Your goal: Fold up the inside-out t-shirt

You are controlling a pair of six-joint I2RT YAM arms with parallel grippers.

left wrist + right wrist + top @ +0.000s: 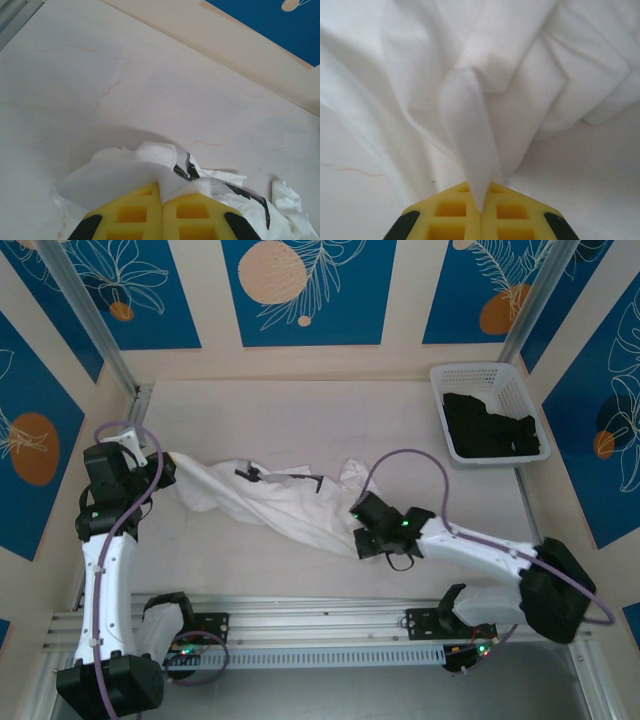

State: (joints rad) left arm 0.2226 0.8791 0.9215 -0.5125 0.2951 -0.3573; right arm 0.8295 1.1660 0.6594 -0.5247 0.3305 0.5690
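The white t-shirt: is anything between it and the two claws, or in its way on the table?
Nothing visible. Both the left gripper and the right gripper are shut on the t-shirt itself. The basket with the black garment sits apart, at the far right corner.

No text, brand or number is legible anywhere. The white t-shirt (270, 502) bears a small black printed mark (186, 167) on crumpled cloth, too distorted to make out as letters.

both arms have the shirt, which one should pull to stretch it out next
Right, probably. The right gripper is shut on the t-shirt mid-table, with table room to its right; the left gripper holds it at the left edge.
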